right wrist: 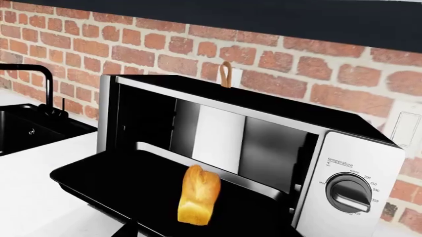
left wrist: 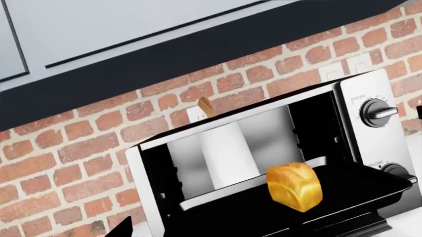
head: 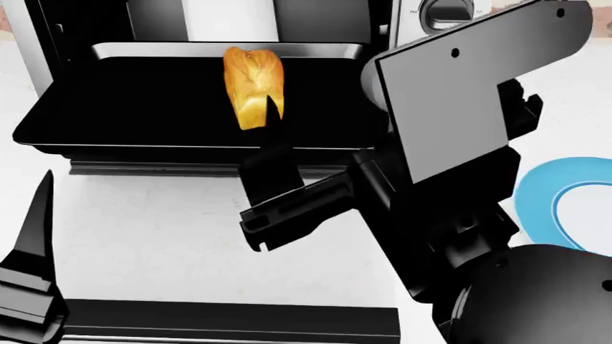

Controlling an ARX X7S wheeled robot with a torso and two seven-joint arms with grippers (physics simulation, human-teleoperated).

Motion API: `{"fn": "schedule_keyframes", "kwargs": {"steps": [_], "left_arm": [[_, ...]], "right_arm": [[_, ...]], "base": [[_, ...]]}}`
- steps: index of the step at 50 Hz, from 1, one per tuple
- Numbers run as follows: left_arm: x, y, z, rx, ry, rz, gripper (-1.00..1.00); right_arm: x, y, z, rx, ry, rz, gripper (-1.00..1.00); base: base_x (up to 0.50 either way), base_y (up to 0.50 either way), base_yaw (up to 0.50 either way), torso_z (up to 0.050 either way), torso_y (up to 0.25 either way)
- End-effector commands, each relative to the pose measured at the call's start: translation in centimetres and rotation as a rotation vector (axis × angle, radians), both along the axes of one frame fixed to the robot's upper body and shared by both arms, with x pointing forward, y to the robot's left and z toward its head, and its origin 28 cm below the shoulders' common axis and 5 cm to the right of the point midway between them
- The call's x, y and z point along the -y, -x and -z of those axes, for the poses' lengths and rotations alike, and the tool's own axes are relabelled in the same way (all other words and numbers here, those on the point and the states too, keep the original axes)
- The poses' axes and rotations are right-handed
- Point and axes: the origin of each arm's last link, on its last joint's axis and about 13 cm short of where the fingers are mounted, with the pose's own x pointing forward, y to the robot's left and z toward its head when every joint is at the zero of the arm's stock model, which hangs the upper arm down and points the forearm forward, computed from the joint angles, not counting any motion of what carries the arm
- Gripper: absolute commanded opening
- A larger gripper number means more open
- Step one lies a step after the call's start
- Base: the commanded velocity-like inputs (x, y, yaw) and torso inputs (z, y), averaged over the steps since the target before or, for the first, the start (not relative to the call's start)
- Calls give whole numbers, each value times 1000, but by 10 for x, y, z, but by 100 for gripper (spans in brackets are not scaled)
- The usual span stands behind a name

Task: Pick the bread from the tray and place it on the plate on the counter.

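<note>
Far left, near edge: left gripper (head: 34,236), one dark finger visible, open or closed not determinable. Centre, far: black tray (head: 115,107) drawn out of toaster oven (right wrist: 343,163), bread (head: 254,86) upright on it. Right gripper (head: 272,172) just near of bread, one finger overlapping its near face; jaw state not determinable. Far right: blue-rimmed plate (head: 535,201) on white counter (head: 163,236).

The small golden-yellow loaf of bread (left wrist: 295,187) stood upright on the wide glossy black tray (left wrist: 369,190), pulled out of the open silver toaster oven (left wrist: 353,98). Two round knobs (left wrist: 377,112) sat on its panel. Red brick wall (left wrist: 79,148) behind, grey cabinets (left wrist: 118,24) above.
</note>
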Motion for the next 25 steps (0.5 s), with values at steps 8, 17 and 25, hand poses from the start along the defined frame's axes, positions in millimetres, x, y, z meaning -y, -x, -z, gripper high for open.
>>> {"fn": "schedule_keyframes", "kwargs": {"steps": [8,17,25], "left_arm": [[-2,1,2,0,2,-11,100],[-5,1,6,-5,12,-18,100],[-7,-1,9,-13,15,-20,100]], "right_arm": [[-4,-21,-14,-37,1,-21,100],[-11,-24,-20,-64,23,-57,100],[-14,-28,-23,-86,42,-71,100]], "base": [[0,0,0,0,0],[0,0,0,0,0],[0,0,0,0,0]]}}
